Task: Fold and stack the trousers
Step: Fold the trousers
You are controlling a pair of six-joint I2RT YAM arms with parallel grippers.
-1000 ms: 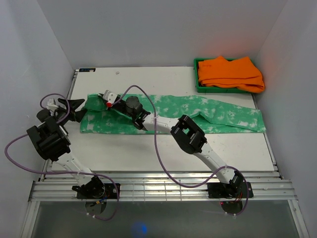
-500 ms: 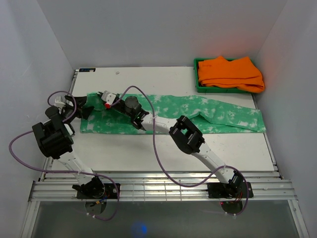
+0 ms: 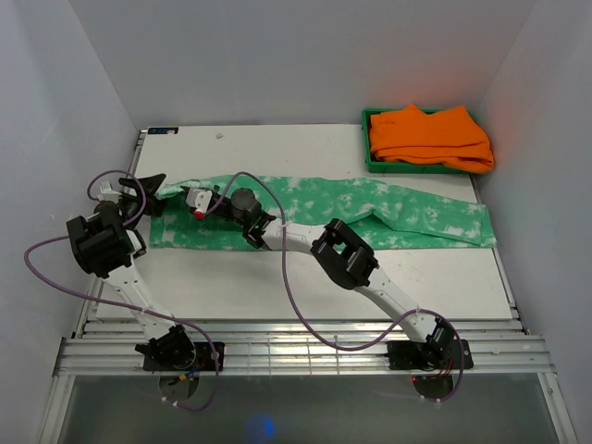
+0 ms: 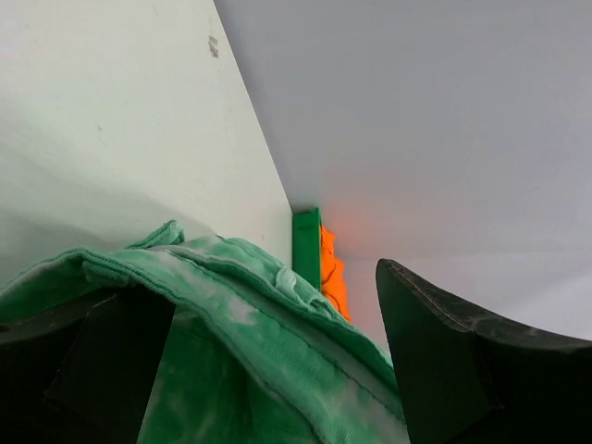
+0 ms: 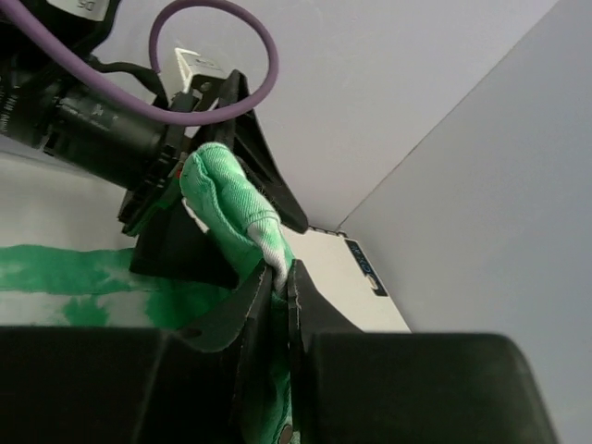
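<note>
Green mottled trousers point(image 3: 370, 208) lie stretched across a white table point(image 3: 277, 277), the legs pointing toward a green tray point(image 3: 366, 139) of orange clothes point(image 3: 430, 137). The right gripper point(image 3: 188, 195) is clenched on a bunched fold at their left end and holds it raised, probably to hand it over. The left gripper point(image 3: 153, 190) gapes wide around that fold without clamping it.

Trousers point(image 3: 370, 208) soft matt cloth; table point(image 3: 277, 148) smooth, matt.

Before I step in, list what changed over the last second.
The left gripper swung away from the bases, jaws open, to straddle the trousers corner that the right gripper keeps pinched. The trousers' legs, orange garments and green tray stayed put.
</note>
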